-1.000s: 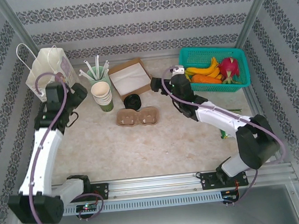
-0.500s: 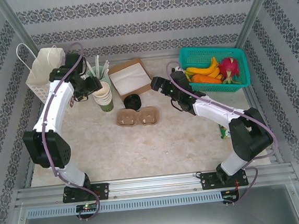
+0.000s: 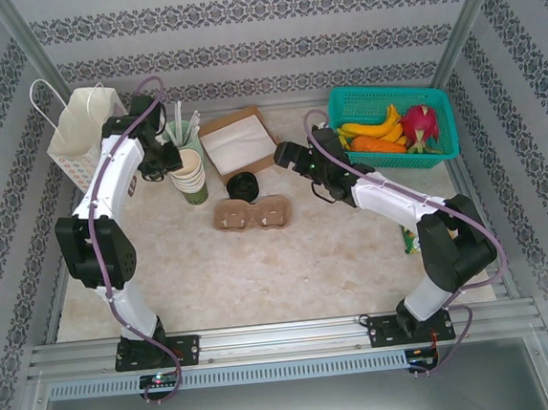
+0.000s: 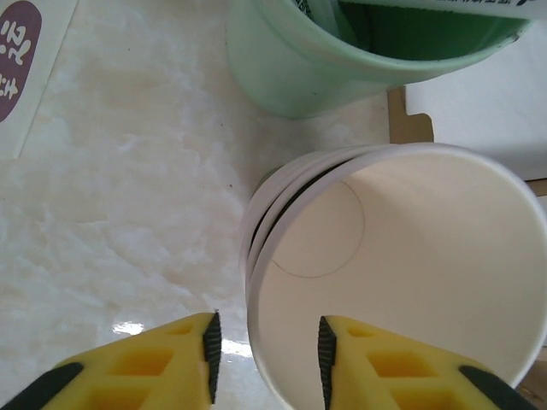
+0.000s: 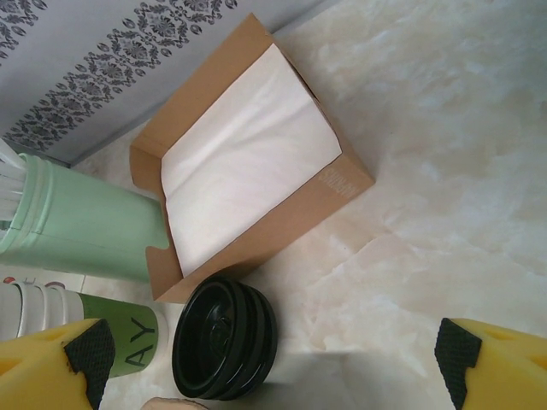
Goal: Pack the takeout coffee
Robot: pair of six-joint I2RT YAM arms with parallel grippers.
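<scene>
**Left gripper astride the cup rim, with nested cups waiting to come up together**

No lidded coffee stands ready on the tabletop [image 3: 260,264], so it looks as if the drink has to be put together first. Its parts sit at the back left. The stack of paper cups [image 3: 188,171] is just in front of the mint-green holder [image 4: 291,60], and the black lids [image 5: 224,339] lie just to the stack's right, in front of the napkin box [image 5: 248,162].

The left gripper [image 4: 267,352] is part open and astride the near wall of the top cup [image 4: 410,290], one jaw outside the stack and one over the cup's inside. Neither pad visibly presses the paper, so nothing is held yet.

The first danger is right there: several rims sit tightly nested, one inside the next. A pinch on that wall could bring up two or three cups, or drag the whole stack along. Too hard a squeeze would probably buckle the thin rim. A sideways pull could tip the stack into the holder and its straws [image 3: 175,116].

The right gripper [image 5: 273,367] hangs wide open and empty above the tabletop near the lids. These are piled too, so a grab could take more than one lid or skid the pile into the cups beside it.

Both arms are working the same small patch, so they may crowd each other there. The cup carrier [image 3: 253,214] and the paper bag [image 3: 80,126] are still unfilled.
</scene>
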